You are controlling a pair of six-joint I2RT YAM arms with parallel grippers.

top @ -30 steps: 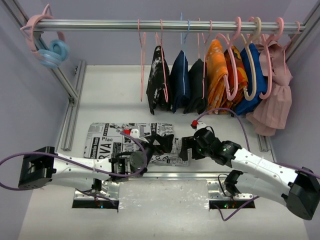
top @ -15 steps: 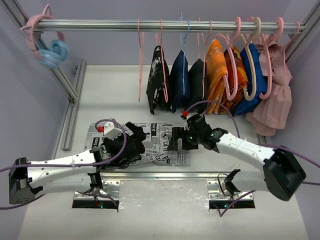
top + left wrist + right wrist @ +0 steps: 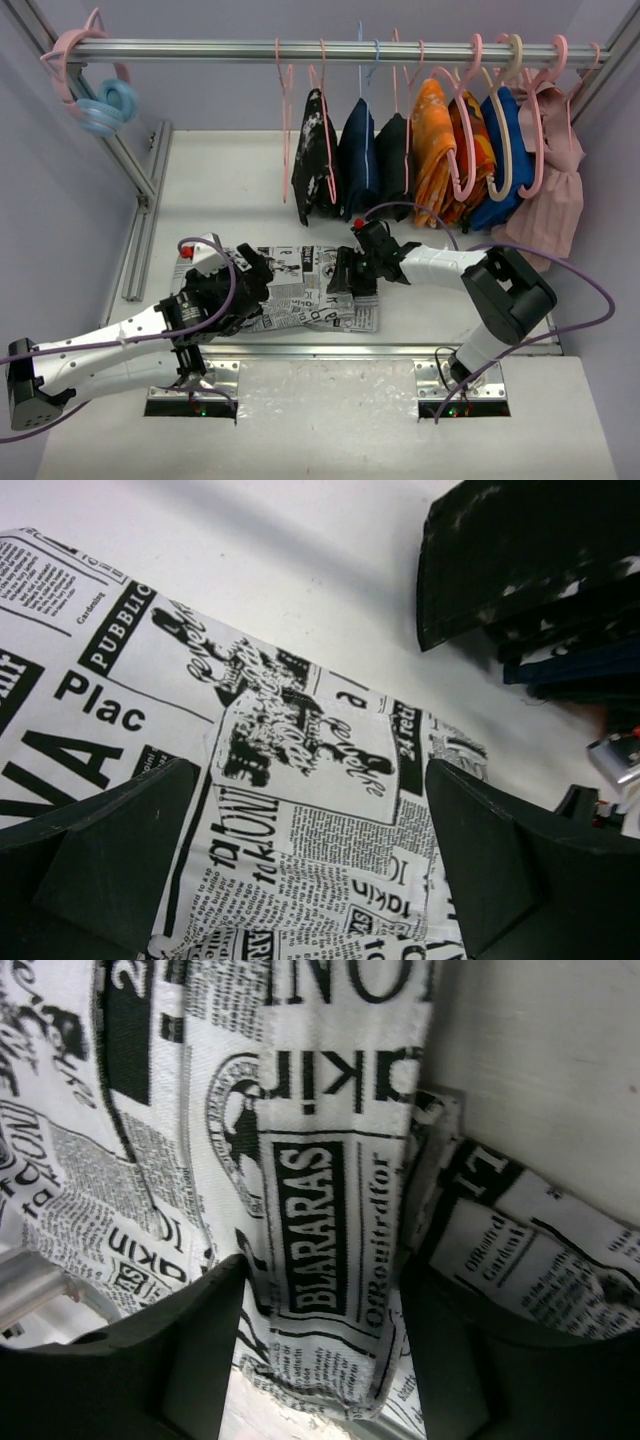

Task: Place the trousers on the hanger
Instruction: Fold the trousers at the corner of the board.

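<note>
The trousers (image 3: 300,295), white with black newspaper print, lie flat on the table. My left gripper (image 3: 256,285) hovers over their left half, wide open, with printed cloth (image 3: 300,780) spread below the gap (image 3: 310,770) and nothing between the fingers. My right gripper (image 3: 341,275) is down on the trousers' right part. In the right wrist view a raised fold of the trousers (image 3: 320,1160) stands between the jaws (image 3: 325,1270), which are partly narrowed and sit close on either side; the fold looks unsqueezed. The hanger (image 3: 285,130), thin pale-pink wire, hangs bare on the rail.
The rail (image 3: 300,50) carries a black speckled garment (image 3: 316,160), navy ones (image 3: 360,165), orange (image 3: 435,150), blue (image 3: 500,160) and pink (image 3: 545,210) clothes on thicker hangers. Pink and blue headphones hang at its left end. A metal frame post (image 3: 140,190) stands left.
The right arm reached farther over the table. The left gripper shifted left across the trousers. The right gripper slid left to the trousers' right part and narrowed around a fold.
</note>
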